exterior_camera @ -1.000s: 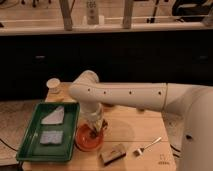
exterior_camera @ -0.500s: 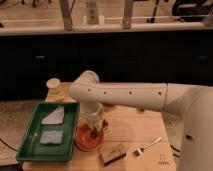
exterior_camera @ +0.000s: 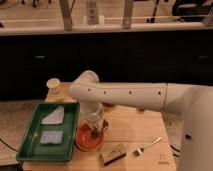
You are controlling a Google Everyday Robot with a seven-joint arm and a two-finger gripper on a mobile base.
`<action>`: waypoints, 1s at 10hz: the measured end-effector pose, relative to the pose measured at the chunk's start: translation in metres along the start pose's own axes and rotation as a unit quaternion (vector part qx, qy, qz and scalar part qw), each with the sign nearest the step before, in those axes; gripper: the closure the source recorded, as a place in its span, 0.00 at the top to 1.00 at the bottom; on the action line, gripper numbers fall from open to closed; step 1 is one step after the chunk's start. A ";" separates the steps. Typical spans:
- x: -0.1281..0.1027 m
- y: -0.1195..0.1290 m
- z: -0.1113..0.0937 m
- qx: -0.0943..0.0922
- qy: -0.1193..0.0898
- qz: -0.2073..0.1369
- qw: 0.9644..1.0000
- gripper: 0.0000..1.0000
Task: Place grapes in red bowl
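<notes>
Hanging straight over the red bowl (exterior_camera: 81, 142), my gripper (exterior_camera: 96, 125) points down into it. The grapes (exterior_camera: 94, 133) lie directly beneath me, at the bowl's middle. Whether I am clamped on them or open, I cannot tell.

You see the gripper (exterior_camera: 95, 126) low over the red bowl (exterior_camera: 80, 141), hiding much of the bowl's inside, with the grapes (exterior_camera: 94, 133) only a small dark blur under it, and the robot's white body (exterior_camera: 196, 131) cut off by the right edge.
</notes>
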 end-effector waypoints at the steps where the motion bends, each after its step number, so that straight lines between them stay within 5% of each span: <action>1: 0.000 0.000 0.000 0.000 0.000 0.000 1.000 0.18; 10: 0.000 0.000 0.001 -0.005 0.000 0.003 1.000 0.21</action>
